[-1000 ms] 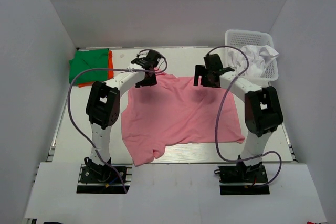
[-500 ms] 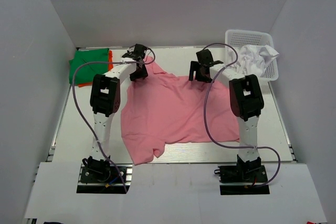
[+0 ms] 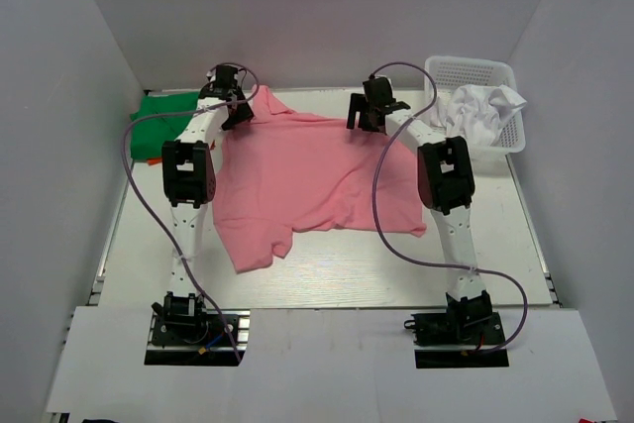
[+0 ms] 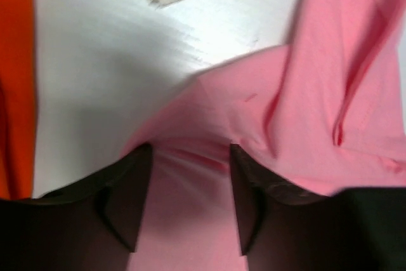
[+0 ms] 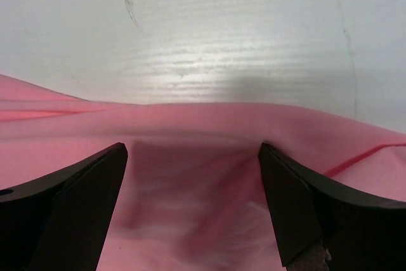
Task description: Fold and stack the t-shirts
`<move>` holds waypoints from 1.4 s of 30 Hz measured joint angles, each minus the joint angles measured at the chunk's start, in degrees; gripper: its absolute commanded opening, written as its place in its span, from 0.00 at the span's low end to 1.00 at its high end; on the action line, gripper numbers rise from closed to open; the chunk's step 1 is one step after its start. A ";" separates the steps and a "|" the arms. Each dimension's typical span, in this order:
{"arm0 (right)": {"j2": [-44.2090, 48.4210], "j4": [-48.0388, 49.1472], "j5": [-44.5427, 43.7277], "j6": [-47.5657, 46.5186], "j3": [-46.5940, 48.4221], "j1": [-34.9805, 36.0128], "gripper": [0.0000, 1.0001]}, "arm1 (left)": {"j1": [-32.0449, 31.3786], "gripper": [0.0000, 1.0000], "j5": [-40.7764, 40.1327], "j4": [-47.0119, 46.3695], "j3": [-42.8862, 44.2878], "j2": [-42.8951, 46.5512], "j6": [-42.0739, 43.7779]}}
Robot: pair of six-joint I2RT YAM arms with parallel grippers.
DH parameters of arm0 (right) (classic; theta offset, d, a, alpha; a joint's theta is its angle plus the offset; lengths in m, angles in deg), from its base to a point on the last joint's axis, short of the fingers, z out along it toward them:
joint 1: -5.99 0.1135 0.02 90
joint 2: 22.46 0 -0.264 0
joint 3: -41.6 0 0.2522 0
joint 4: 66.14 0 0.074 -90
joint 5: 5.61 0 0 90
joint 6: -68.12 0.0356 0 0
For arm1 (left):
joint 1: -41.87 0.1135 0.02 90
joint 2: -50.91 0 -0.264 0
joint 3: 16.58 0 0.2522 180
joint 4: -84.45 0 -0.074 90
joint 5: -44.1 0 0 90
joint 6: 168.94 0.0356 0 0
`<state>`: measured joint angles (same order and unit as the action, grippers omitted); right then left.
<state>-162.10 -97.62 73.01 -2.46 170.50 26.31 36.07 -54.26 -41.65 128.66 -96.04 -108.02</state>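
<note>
Dragged toward the far wall: pink shirt point(image 3: 317, 175), far edge between the open fingers of left gripper point(image 3: 236, 111) and right gripper point(image 3: 367, 118).

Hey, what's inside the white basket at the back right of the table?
A crumpled white cloth is heaped in the near part of the white basket; the far part shows bare mesh. Anything beneath the cloth is covered and cannot be seen.
</note>
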 measured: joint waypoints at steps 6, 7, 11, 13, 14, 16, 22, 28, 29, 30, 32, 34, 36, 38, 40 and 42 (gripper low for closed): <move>-2.12 3.34 2.82 -6.51 3.19 -0.33 0.90 | 0.24 0.87 4.74 -4.76 0.68 -0.59 4.48; -2.10 3.52 3.21 -7.63 3.39 -0.31 0.90 | 0.24 0.99 5.25 -4.98 0.70 -0.57 5.09; 1.75 5.90 4.61 -11.17 -0.35 -0.02 0.90 | 0.00 1.00 6.36 -5.20 -1.29 1.53 7.26; 8.04 7.74 5.49 -11.98 -7.56 0.39 0.90 | -0.42 1.00 6.43 -4.59 -5.11 5.16 7.58; 12.22 9.29 5.90 -11.89 -12.66 0.68 0.90 | -0.59 1.00 6.27 -4.15 -8.07 7.87 7.37; 20.72 12.90 6.51 -10.78 -22.25 1.25 0.90 | -0.85 1.00 6.60 -3.41 -14.56 14.23 5.77; 40.30 23.34 7.85 -4.11 -46.45 2.14 0.90 | -2.03 1.00 11.76 -3.58 -41.88 38.10 -0.11; 44.59 25.38 6.25 1.03 -57.70 1.53 0.90 | -5.64 1.00 14.01 -2.38 -68.41 55.19 -7.26; 44.59 25.18 5.79 1.42 -58.05 1.49 0.90 | -6.29 1.00 14.58 -1.25 -71.87 57.44 -8.63; 44.59 25.24 5.44 1.70 -58.25 1.42 0.90 | -6.75 1.00 14.91 -0.70 -74.77 59.60 -9.70; 44.74 25.53 5.03 2.43 -58.25 1.40 0.90 | -7.10 1.00 15.30 0.96 -80.52 64.87 -11.72; 45.03 25.88 4.79 2.86 -58.27 1.40 0.90 | -7.21 1.00 16.13 1.66 -85.90 70.66 -13.16; 45.40 26.14 4.83 3.13 -58.27 1.36 0.90 | -7.23 1.00 17.59 2.38 -90.49 75.82 -14.53; 45.68 26.47 4.87 3.34 -58.27 1.36 0.90 | -7.30 0.97 18.36 3.82 -93.44 78.95 -15.69; 46.03 26.53 4.83 3.58 -58.45 1.33 0.90 | -7.41 0.93 18.18 5.42 -95.58 80.21 -16.92; 46.69 26.73 4.70 3.91 -58.95 1.22 0.90 | -7.45 0.91 17.73 6.93 -97.29 80.41 -17.97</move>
<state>-115.41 -70.89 77.71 1.45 111.55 27.53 28.62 -36.53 -34.72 31.38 -15.63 -125.98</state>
